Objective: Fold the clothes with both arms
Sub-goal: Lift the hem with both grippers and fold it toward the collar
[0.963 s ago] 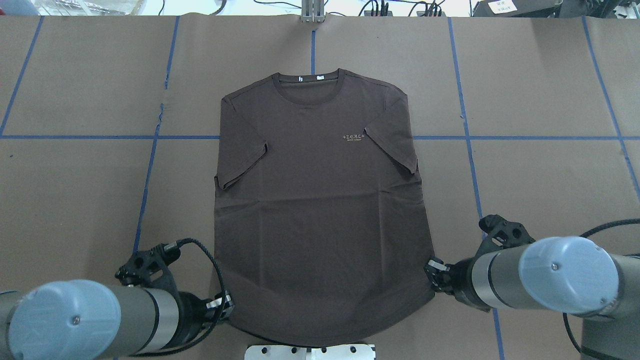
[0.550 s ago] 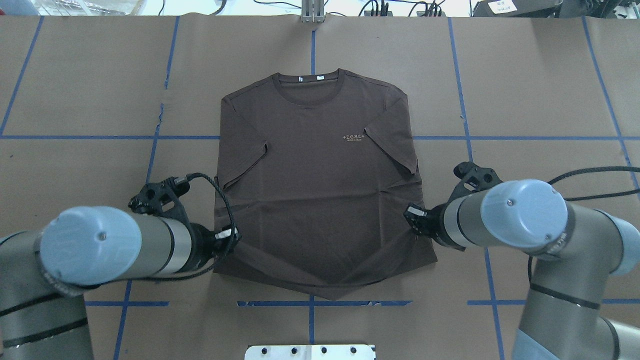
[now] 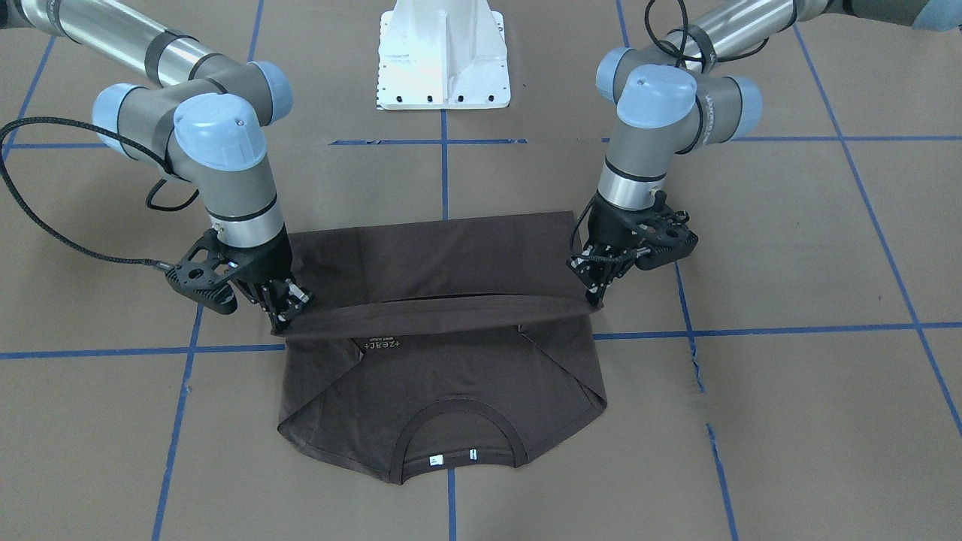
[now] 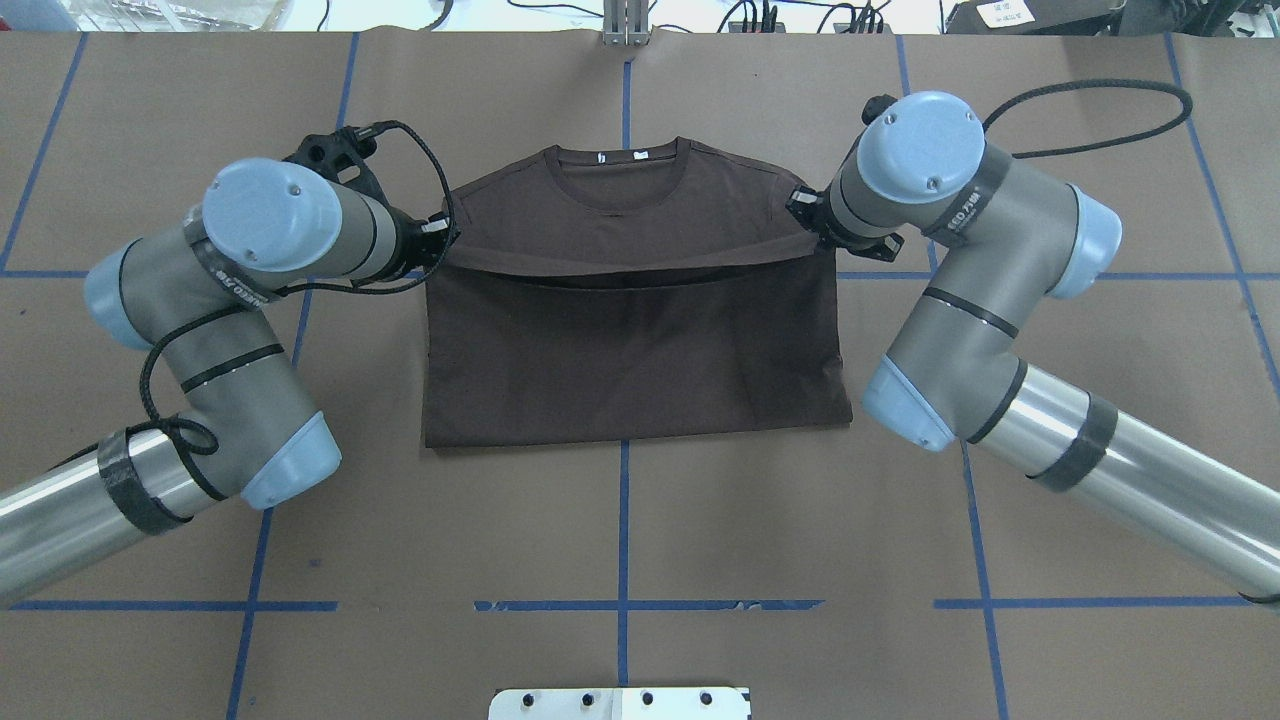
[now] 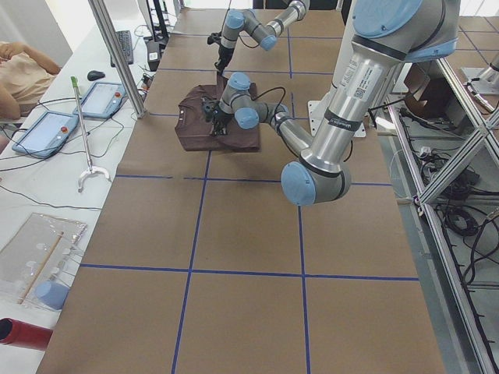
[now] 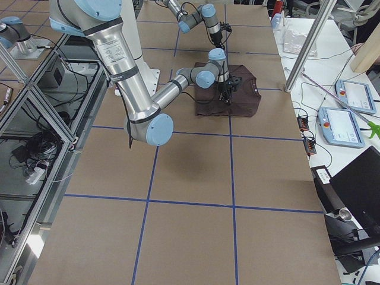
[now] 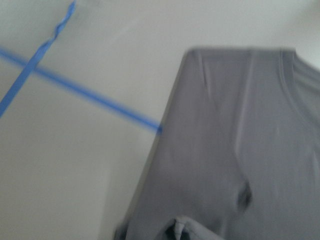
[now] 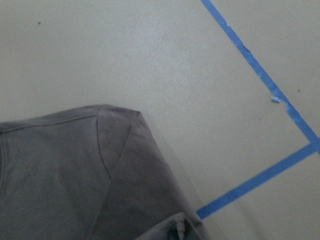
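The dark grey-brown T-shirt (image 4: 630, 350) lies on the brown table paper, neck (image 4: 620, 170) toward the far side. Its lower half is lifted and doubled over the chest. The hem (image 3: 436, 309) hangs stretched between both grippers, just above the chest lettering (image 3: 382, 346). My left gripper (image 4: 435, 240) is shut on the hem's left corner near the left shoulder; it also shows in the front-facing view (image 3: 596, 294). My right gripper (image 4: 808, 215) is shut on the hem's right corner near the right shoulder, and shows there too (image 3: 284, 319). The wrist views show the shoulders (image 7: 240, 150) (image 8: 75, 175) below.
The white pedestal base (image 3: 443, 52) stands at the table's near edge behind the shirt. Blue tape lines (image 4: 622, 605) grid the paper. A metal post (image 4: 625, 25) stands at the far edge. Tablets (image 5: 47, 132) and an operator's table lie beyond the far side.
Both grippers have carried the hem from the near edge up toward the shoulders. The shirt's lower half now lies folded over the chest, and the lettering is covered in the overhead view.
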Robot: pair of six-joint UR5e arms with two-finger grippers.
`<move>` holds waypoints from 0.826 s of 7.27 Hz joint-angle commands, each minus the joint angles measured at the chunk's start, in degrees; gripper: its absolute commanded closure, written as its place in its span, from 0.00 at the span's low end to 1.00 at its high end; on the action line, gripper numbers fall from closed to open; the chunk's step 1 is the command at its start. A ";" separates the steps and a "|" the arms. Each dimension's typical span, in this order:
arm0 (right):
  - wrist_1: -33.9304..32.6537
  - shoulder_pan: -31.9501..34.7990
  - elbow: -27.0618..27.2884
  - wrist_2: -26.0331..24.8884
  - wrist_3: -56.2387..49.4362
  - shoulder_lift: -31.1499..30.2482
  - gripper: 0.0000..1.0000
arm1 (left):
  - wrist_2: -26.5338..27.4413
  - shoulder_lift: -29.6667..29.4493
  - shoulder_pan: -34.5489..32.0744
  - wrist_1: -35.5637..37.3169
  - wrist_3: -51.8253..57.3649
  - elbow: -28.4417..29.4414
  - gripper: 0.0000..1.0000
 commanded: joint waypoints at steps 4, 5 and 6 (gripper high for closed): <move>8.69 2.45 -14.24 -0.27 -0.49 6.48 1.00 | 0.20 -4.49 -2.61 -11.16 3.20 12.71 0.95; 8.78 2.54 -14.43 -0.27 -1.27 6.49 1.00 | 0.20 -5.37 -3.22 -12.48 3.20 14.56 0.94; 8.79 2.62 -14.69 -0.27 -1.37 6.49 1.00 | 0.20 -5.82 -3.49 -12.49 3.20 14.93 0.86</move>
